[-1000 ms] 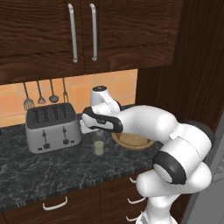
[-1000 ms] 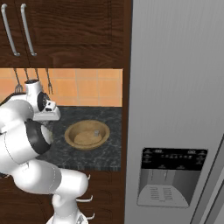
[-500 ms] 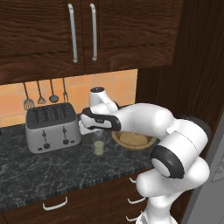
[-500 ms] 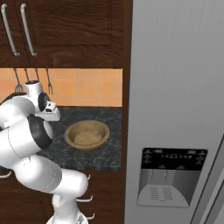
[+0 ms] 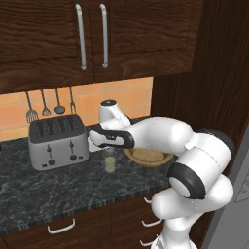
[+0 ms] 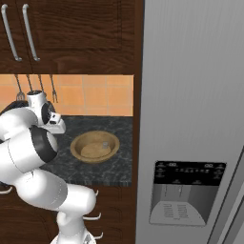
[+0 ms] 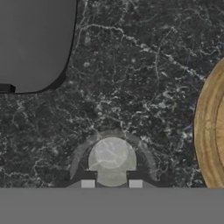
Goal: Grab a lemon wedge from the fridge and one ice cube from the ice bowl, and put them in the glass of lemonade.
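Hovering over the dark marbled counter (image 5: pixel 44 194), my gripper (image 7: pixel 111 183) points straight down at the glass of lemonade (image 7: pixel 112 158), which sits directly under it. My two fingertips (image 7: pixel 88 183) stand a little apart at either side of the glass's rim as seen from the hand, and I cannot tell whether they pinch something small between them or are slack. In the left base view the glass stands upright about midway between the counter's front edge and the back wall, with pale yellow liquid in it. It is just beside the right front corner of the steel toaster (image 5: pixel 58 142) on one side and near the ice bowl (image 5: pixel 148 156) on the other, touching neither. The wooden bowl lies toward the counter's right end, close to the tall dark wood panel (image 5: pixel 214 73) there. In the right base view a small pale bit rests inside the bowl, too small to make out. Below the front edge are drawers with pale handles (image 5: pixel 61 226). Behind the toaster, utensils (image 5: pixel 48 103) hang against the orange tiled wall, and above them are the dark cupboard doors (image 5: pixel 92 36) with long steel handles. Beyond the wood panel, the grey fridge (image 6: pixel 190 95) stands shut, with its black-panelled dispenser (image 6: pixel 187 190) low on the door.
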